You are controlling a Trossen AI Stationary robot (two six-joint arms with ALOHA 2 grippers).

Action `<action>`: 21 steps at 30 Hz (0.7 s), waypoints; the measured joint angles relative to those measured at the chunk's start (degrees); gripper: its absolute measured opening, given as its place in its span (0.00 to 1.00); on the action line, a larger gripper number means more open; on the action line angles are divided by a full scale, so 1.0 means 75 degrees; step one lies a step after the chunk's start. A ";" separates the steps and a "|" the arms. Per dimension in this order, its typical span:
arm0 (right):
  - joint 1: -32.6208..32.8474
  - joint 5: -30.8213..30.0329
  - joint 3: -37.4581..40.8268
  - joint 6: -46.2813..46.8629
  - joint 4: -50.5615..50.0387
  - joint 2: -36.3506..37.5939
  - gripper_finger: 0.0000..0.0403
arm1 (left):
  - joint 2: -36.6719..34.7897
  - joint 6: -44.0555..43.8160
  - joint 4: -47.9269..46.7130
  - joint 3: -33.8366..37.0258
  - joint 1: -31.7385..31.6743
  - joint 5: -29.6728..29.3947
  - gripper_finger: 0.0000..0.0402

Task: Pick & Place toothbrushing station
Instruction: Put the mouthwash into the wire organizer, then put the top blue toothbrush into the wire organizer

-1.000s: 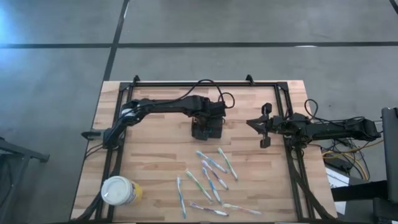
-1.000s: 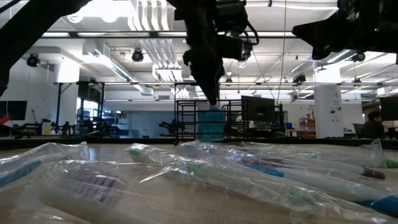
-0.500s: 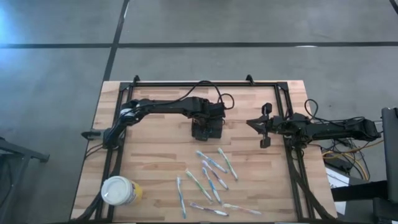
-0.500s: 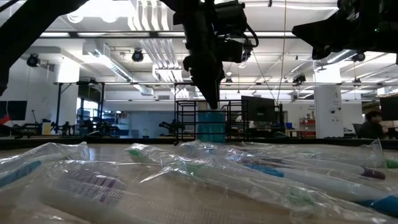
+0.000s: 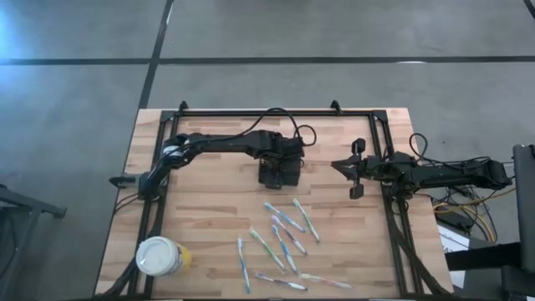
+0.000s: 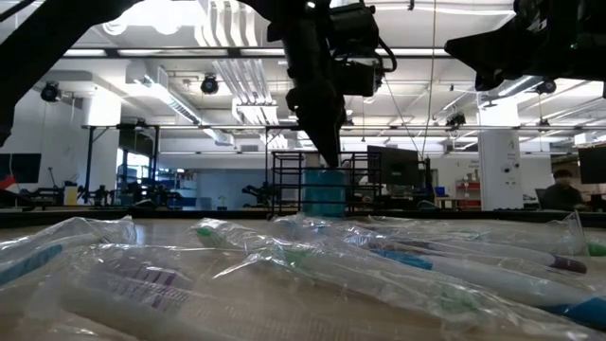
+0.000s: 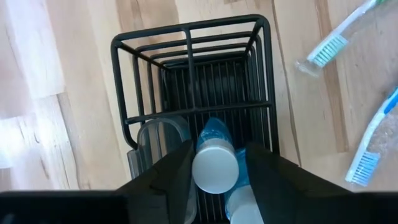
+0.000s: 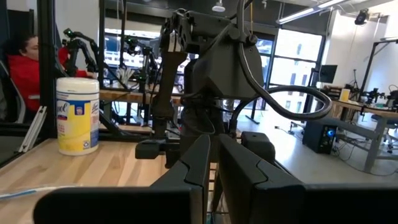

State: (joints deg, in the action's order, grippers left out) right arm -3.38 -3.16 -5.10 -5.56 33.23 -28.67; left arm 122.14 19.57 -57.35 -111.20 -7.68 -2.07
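The holder [image 5: 278,171] stands upright on the surface [image 5: 209,209], at its middle, well clear of the toothbrushes [image 5: 284,238] in front. The left gripper [image 7: 214,163] hangs straight over it, fingers spread either side of a white-capped bottle [image 7: 214,169] standing inside and not visibly pressing it. The step looks like a release: let the fingers part fully, then rise straight up so neither snags the wire rim nor tips the bottle. The right gripper [image 5: 354,177] waits off to the side, fingers pressed together, empty.
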 joint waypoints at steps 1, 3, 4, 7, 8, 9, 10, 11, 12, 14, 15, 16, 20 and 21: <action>0.0000 0.0003 0.0000 0.0000 0.0000 0.0003 0.07 | -0.0001 0.0001 -0.0016 0.0000 0.0003 -0.0001 0.40; -0.0001 0.0003 0.0000 0.0000 0.0000 0.0000 0.07 | -0.0004 0.0003 -0.0029 0.0000 0.0000 0.0000 0.41; 0.0000 0.0003 0.0000 0.0000 0.0000 0.0000 0.07 | -0.0004 0.0000 -0.0044 -0.0006 0.0000 0.0000 0.41; 0.0000 0.0003 0.0000 0.0000 0.0000 0.0000 0.07 | -0.0013 -0.0003 -0.0153 -0.0015 0.0003 -0.0006 0.42; 0.0000 0.0003 0.0000 0.0000 0.0000 0.0002 0.07 | -0.0013 -0.0006 -0.0195 -0.0015 0.0000 -0.0004 0.41; 0.0000 0.0003 0.0000 0.0000 0.0000 0.0002 0.07 | -0.0013 -0.0025 -0.0208 -0.0015 0.0000 -0.0006 0.41; 0.0000 0.0003 0.0000 0.0000 0.0000 0.0000 0.07 | -0.0013 -0.0044 -0.0208 -0.0015 0.0000 -0.0006 0.41; 0.0000 0.0003 0.0003 0.0000 0.0000 0.0003 0.07 | -0.0013 -0.0050 -0.0211 -0.0015 0.0000 -0.0011 0.40; 0.0000 0.0003 0.0003 0.0000 0.0000 0.0000 0.07 | -0.0013 -0.0050 -0.0223 -0.0024 0.0000 -0.0025 0.40; -0.0002 0.0003 0.0003 0.0000 0.0000 0.0001 0.07 | -0.0013 -0.0050 -0.0249 -0.0065 0.0003 -0.0044 0.39; -0.0003 0.0003 0.0003 0.0000 0.0000 0.0001 0.07 | -0.0013 -0.0047 -0.0259 -0.0104 0.0003 -0.0044 0.39; 0.0000 0.0003 0.0003 0.0000 0.0000 0.0002 0.07 | -0.0013 -0.0041 -0.0257 -0.0147 0.0004 -0.0044 0.38; 0.0000 0.0003 0.0003 0.0000 0.0002 0.0000 0.07 | -0.0025 -0.0046 -0.0250 -0.0298 0.0009 -0.0058 0.39; 0.0000 0.0005 0.0003 0.0000 0.0000 0.0003 0.07 | -0.0025 -0.0047 -0.0286 -0.0338 0.0009 -0.0061 0.39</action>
State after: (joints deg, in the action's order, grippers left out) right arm -3.38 -3.12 -5.08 -5.56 33.23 -28.65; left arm 121.95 19.22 -59.50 -113.73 -7.62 -2.52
